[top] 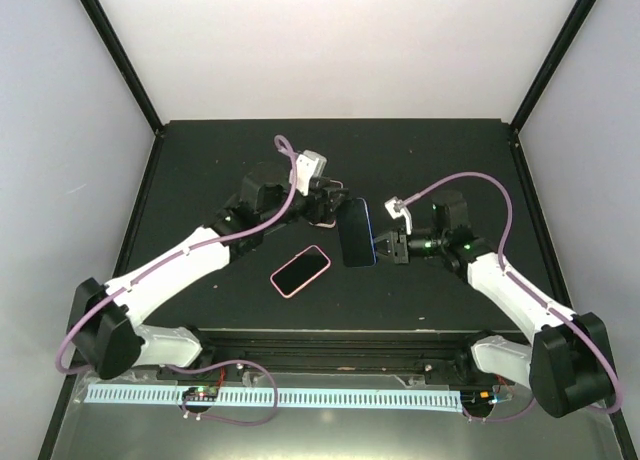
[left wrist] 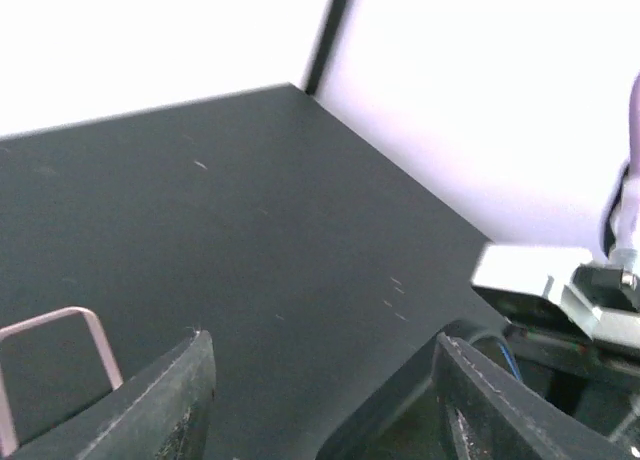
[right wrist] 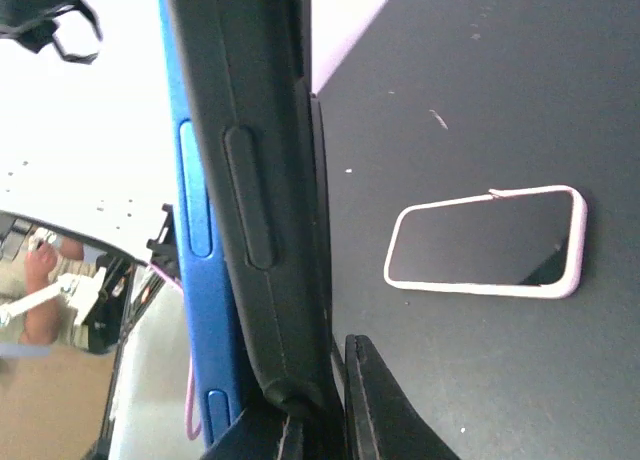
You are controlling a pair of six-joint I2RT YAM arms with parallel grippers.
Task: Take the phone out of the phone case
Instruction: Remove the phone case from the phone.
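status: extraction not done | phone [top: 357,232] up on edge, right hand [top: 379,248] clamped shut on it, above counter [top: 200,180] | pink case [top: 300,271] flat on counter, apart from phone | left hand [left wrist: 325,340] open, empty | todo: probably get phone out with left hand; a dark shell remains on it

Glossy phone [top: 356,232], matt smooth tbl [top: 200,170]

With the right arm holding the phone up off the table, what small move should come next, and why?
Probably hold the right tool steady while the left tool works the phone out of its black case. The right tool is shut on the phone, clear of the table; the left tool stands open, nothing between its fingers; the pink-rimmed case lies flat, apart from the phone.
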